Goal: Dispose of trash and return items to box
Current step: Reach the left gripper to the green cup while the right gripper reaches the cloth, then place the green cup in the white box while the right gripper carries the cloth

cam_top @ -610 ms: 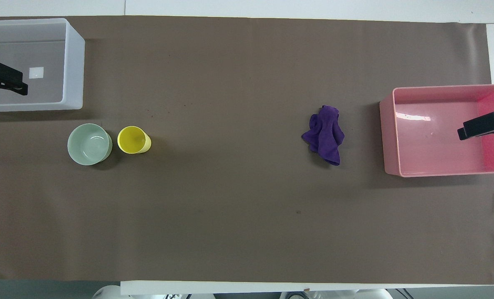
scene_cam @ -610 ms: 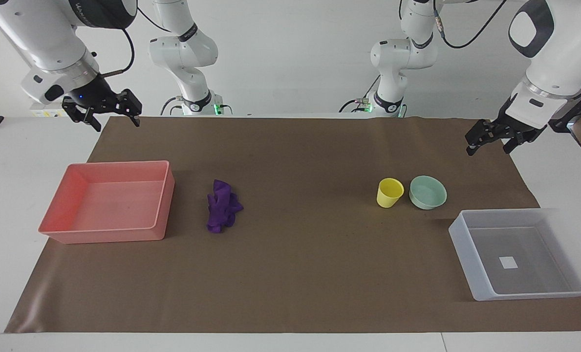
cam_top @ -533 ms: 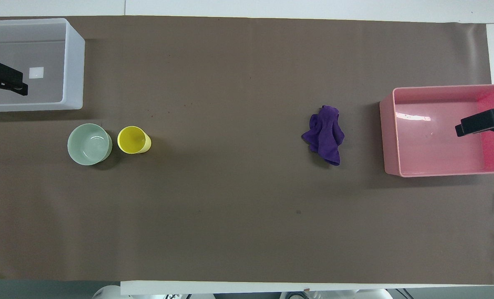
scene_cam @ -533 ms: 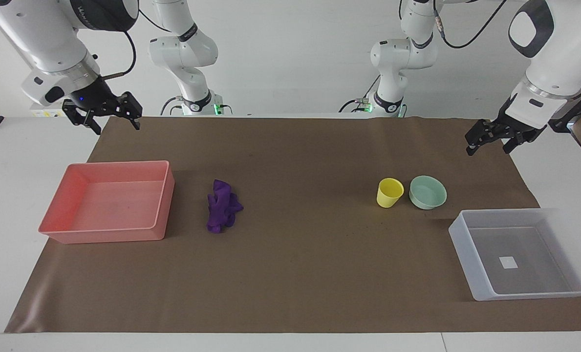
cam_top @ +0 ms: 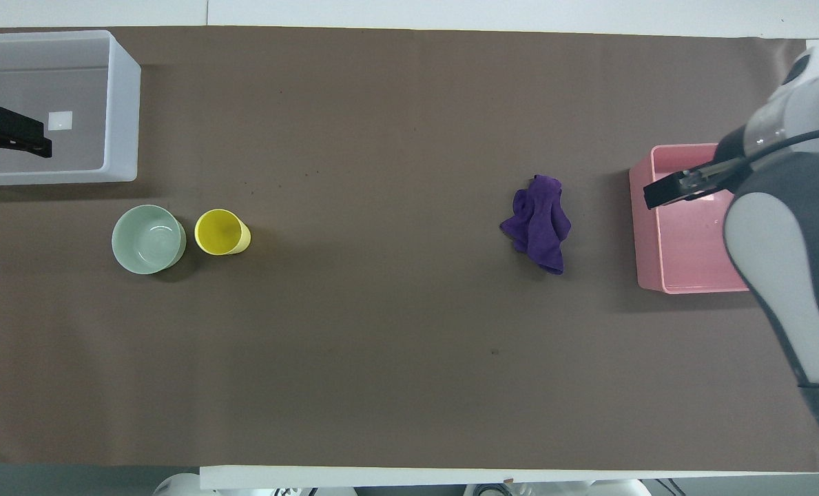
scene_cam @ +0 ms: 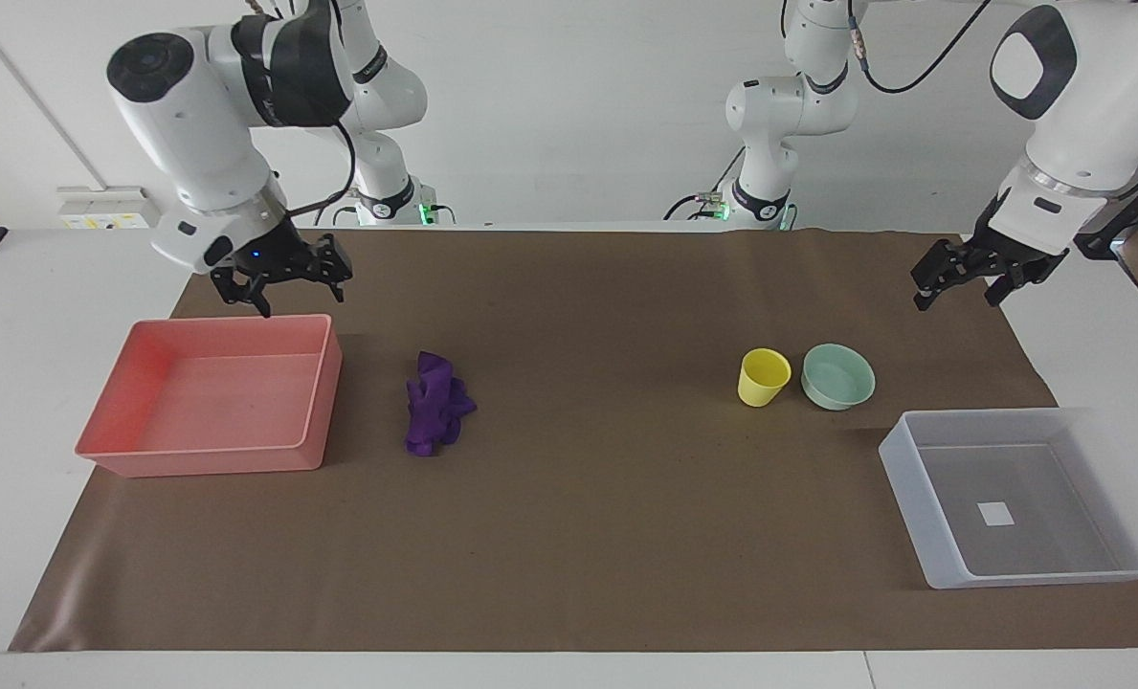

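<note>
The middle of the tabletop (scene_cam: 607, 536) is bare and easy to pass. At frame left the pink tray (scene_cam: 207, 457) stands beside the purple wad (scene_cam: 437, 402). At right, cup (scene_cam: 762, 377) and bowl (scene_cam: 837, 376) sit close together above the clear box (scene_cam: 913, 498).

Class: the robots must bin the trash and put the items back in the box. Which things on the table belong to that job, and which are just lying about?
Belongs to the job:
purple wad, the trash
yellow cup
mint-green bowl
translucent bin, the box
pink tray, likely for the trash

Just lying about:
brown mat

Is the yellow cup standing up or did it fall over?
Standing up: the yellow cup sits on its base, open mouth up, beside the green bowl.
</note>
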Controlling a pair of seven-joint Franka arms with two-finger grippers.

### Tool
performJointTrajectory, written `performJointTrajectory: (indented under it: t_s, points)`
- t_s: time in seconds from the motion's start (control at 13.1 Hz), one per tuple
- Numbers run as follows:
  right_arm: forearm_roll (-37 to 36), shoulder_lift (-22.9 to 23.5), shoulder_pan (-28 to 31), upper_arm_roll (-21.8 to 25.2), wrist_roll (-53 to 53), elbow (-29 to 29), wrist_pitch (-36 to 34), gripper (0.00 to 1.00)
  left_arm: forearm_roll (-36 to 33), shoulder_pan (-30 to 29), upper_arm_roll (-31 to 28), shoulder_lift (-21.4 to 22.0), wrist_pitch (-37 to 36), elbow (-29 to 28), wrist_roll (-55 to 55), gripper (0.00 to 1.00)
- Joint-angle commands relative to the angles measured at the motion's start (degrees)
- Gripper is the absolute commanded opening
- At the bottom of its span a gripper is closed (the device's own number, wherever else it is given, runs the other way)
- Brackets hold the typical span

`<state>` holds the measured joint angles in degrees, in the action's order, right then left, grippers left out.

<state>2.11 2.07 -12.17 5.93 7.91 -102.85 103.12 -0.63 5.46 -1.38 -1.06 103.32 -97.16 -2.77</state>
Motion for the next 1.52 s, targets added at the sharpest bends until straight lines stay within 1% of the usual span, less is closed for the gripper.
performJointTrajectory:
  t_s: [0.0, 0.08, 0.23, 0.3, 0.46, 0.53, 0.61, 0.69, 0.76, 0.84, 0.91, 0.99, 1.07, 1.14, 1.22, 1.3, 1.37, 1.45]
  points:
    - [1.85, 3.72, -3.38, -0.04, -3.59, -3.66, 8.64, 1.00, 0.63, -1.41, 0.06, 7.03, 12.85, -19.34, -4.07, 1.00]
    - [1.94, 5.30, -4.61, -0.04, -4.30, -4.45, 11.37, 1.00, 0.63, -1.42, 0.06, 6.69, 14.70, -22.51, -4.08, 1.00]
    - [1.94, 7.07, -6.37, -0.04, -5.27, -7.87, 17.70, 1.00, 0.55, -0.80, 0.06, 5.37, 24.42, -30.59, -3.99, 1.00]
    - [1.94, 7.51, -6.64, -0.04, -5.36, -10.24, 20.60, 1.00, 0.63, -1.41, 0.06, 4.76, 29.61, -33.41, -3.47, 1.00]
    - [1.94, 8.47, -7.26, -0.04, -5.36, -14.99, 26.14, 1.00, 0.63, -1.94, -0.02, 0.99, 34.04, -34.85, -3.03, 1.00]
    - [1.94, 9.26, -7.26, -0.04, -5.27, -16.14, 28.08, 1.00, 0.63, -2.55, -0.02, -1.55, 37.19, -34.85, -3.46, 0.99]
    - [1.94, 10.58, -7.34, -0.04, -5.45, -16.59, 29.14, 1.00, 0.63, -2.56, 0.06, -3.67, 40.44, -34.76, -4.86, 0.47]
    - [1.94, 11.46, -7.26, -0.04, -5.54, -16.76, 29.76, 0.99, 0.63, -2.65, 0.06, -4.91, 41.86, -34.85, -4.26, 0.02]
    - [1.94, 11.73, -7.26, -0.04, -5.54, -16.85, 30.21, 0.93, 0.63, -2.56, -0.02, -5.70, 42.14, -34.41, -4.52, 0.02]
    - [1.94, 11.82, -7.17, -0.04, -5.28, -17.12, 30.12, 0.67, 0.55, -2.65, -0.02, -5.71, 41.88, -34.24, -4.78, 0.02]
    - [1.94, 11.82, -7.17, -0.04, -5.62, -17.03, 29.51, 0.33, 0.63, -2.65, -0.02, -5.71, 41.53, -34.06, -4.78, 0.01]
    - [1.94, 11.82, -7.00, -0.04, -5.71, -16.86, 29.25, 0.22, 0.63, -2.47, 0.06, -5.45, 40.22, -33.36, -5.05, 0.01]
    - [1.94, 11.73, -6.65, -0.04, -5.54, -16.68, 29.24, 0.15, 0.63, -1.86, 0.15, -3.79, 34.55, -32.05, -5.66, 0.01]
    - [1.85, 11.30, -6.64, -0.04, -5.10, -16.59, 29.24, 0.08, 0.63, -1.59, 0.59, -0.82, 25.53, -28.64, -7.14, 0.00]
    - [1.85, 10.77, -6.73, -0.04, -5.19, -16.42, 28.89, 0.04, 0.63, -0.90, 0.68, 0.43, 16.57, -23.74, -7.85, 0.00]
    - [1.85, 9.55, -6.56, -0.04, -5.19, -15.72, 27.93, 0.02, 0.72, -0.63, 0.59, 0.36, 8.04, -16.99, -7.77, 0.00]
    - [1.85, 8.66, -6.29, 0.05, -5.10, -14.15, 25.31, 0.01, 0.98, -1.15, 0.59, -0.60, 1.77, -10.39, -7.69, 0.00]
    - [1.76, 7.44, -5.86, 0.14, -5.01, -12.04, 22.07, 0.01, 1.07, -1.41, 0.24, -2.44, -1.16, -5.72, -7.68, 0.00]
